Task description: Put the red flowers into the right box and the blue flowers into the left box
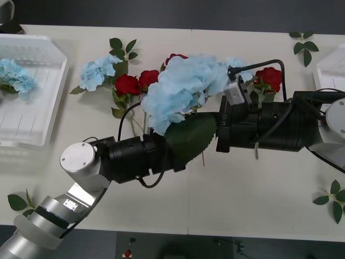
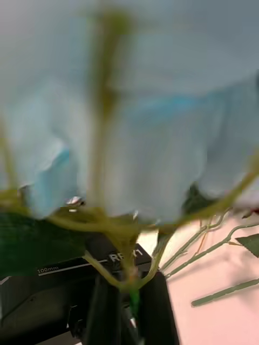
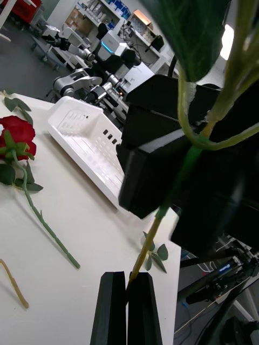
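A large pale blue hydrangea cluster point(image 1: 183, 89) is held above the middle of the white bench point(image 1: 259, 183), between the two arms. In the left wrist view, the left gripper point(image 3: 128, 307) is seen with its black fingers point(image 3: 112, 310) pressed together on the lower end of the flower's green stem point(image 3: 162, 215). In the right wrist view, the right gripper point(image 2: 129, 312) is seen with its black fingers point(image 2: 105, 312) opening around the same stem just below the point where it branches under the bloom. A big dark green leaf point(image 1: 191, 137) hangs between the two wrists.

On the black housing of the left arm, white lettering can be read in the right wrist view: "100mm" point(image 2: 48, 268), and a partly hidden mark that appears to read "RB-Y1" point(image 2: 125, 255).

The slotted white basket point(image 1: 40, 116) lies at the far left of the bench, with one blue cluster point(image 1: 15, 75) already inside it. A further blue cluster point(image 1: 98, 73) lies on the bench just right of the basket. Red roses point(image 1: 135, 82) lie beside it, partly under the held bloom, and another red rose point(image 1: 269, 78) lies farther right. The smooth-rimmed white tray point(image 1: 331, 67) is seen at the right edge. Loose leaf sprigs point(image 1: 331, 199) lie near the bench's corners.
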You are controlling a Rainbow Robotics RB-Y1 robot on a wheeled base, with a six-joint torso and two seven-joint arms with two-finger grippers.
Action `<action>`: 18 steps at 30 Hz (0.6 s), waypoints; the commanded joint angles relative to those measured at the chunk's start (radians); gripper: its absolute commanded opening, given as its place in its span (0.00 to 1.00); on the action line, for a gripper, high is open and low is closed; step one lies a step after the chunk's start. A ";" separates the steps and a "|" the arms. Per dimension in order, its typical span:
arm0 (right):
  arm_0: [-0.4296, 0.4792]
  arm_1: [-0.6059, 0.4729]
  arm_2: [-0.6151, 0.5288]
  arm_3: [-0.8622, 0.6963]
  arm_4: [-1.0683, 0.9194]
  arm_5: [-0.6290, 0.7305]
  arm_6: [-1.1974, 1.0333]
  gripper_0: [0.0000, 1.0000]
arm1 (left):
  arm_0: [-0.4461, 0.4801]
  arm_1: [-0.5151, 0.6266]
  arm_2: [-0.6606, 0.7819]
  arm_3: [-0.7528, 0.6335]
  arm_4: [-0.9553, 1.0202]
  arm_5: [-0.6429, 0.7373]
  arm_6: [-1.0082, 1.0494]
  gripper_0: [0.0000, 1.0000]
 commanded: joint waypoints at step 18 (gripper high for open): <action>-0.020 0.022 -0.019 -0.022 -0.022 -0.016 -0.044 1.00 | -0.021 0.241 0.108 -0.048 0.160 -0.015 0.002 0.00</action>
